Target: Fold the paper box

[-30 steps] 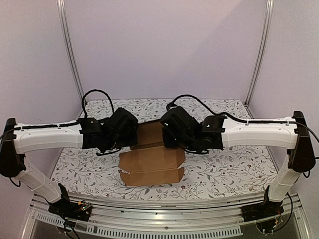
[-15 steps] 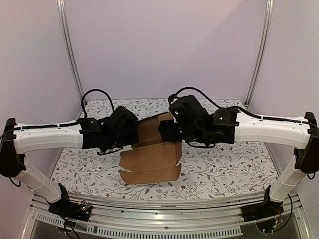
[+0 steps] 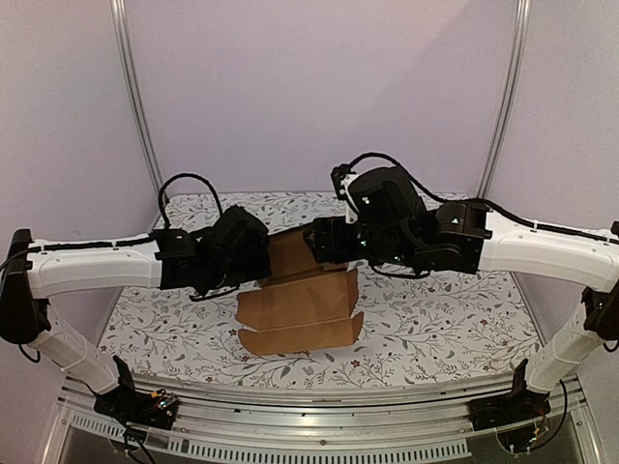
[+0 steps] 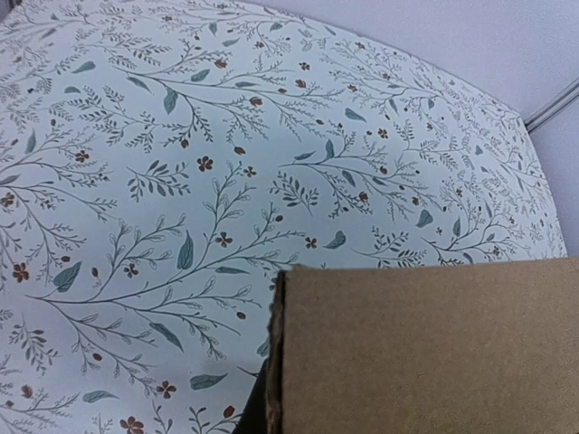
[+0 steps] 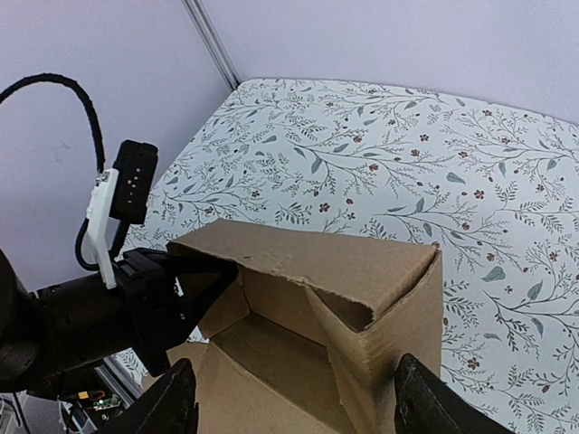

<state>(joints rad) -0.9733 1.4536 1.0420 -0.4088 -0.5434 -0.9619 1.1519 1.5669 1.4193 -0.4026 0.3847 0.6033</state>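
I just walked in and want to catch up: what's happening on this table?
A brown paper box is being folded on the floral table. The left gripper is shut on one wall of the half-formed box. The right gripper hangs open over it, gripping nothing.

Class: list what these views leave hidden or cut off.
Left wrist view: the paper box runs off the bottom edge; only a sliver of a finger shows.
Top view: where the left gripper grips, hidden under its own wrist.
Right wrist view: the right fingers, cut by the bottom edge.
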